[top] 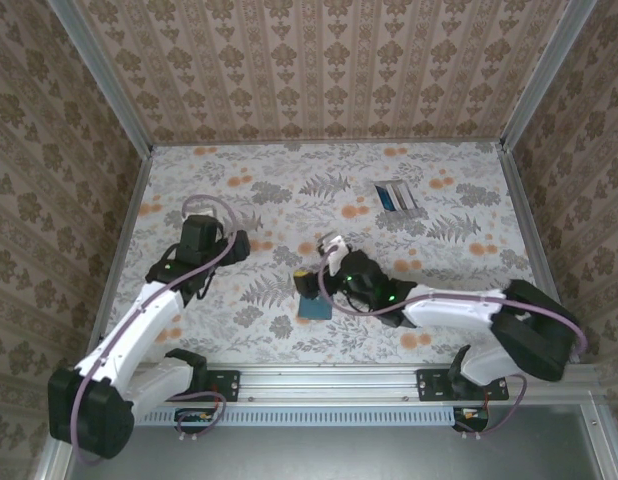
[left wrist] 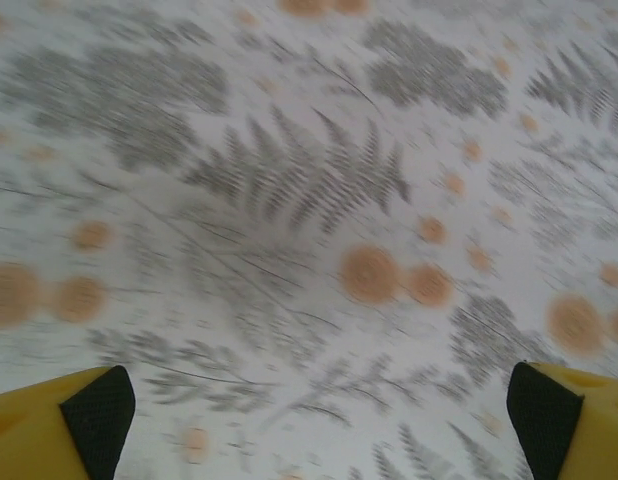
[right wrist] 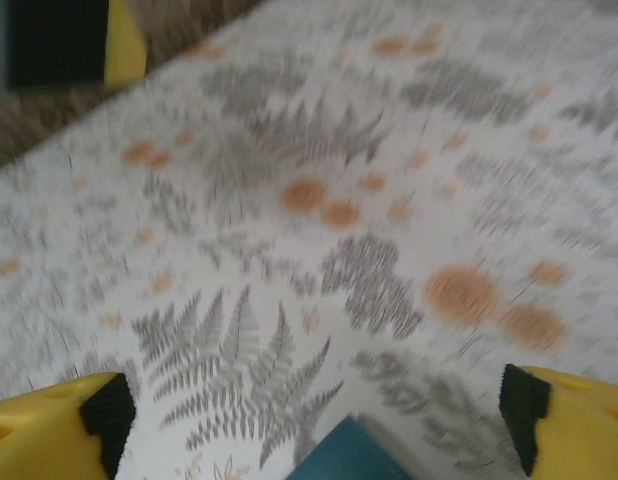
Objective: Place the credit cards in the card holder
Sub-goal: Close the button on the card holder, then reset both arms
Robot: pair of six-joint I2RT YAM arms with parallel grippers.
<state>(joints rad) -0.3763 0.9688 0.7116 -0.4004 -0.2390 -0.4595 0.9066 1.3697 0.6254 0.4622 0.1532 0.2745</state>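
Note:
The teal card holder lies flat on the flowered tablecloth, near the front middle. Its corner shows at the bottom of the right wrist view, low between the wide-apart yellow fingers. My right gripper hangs open just behind the holder, with nothing in it. Further back, credit cards, blue and whitish, stand in a pale slotted stand. My left gripper is open over bare cloth at the left, far from the holder.
Patterned walls close in the table on three sides. An aluminium rail carrying both arm bases runs along the near edge. A black and yellow part sits at the top left of the right wrist view.

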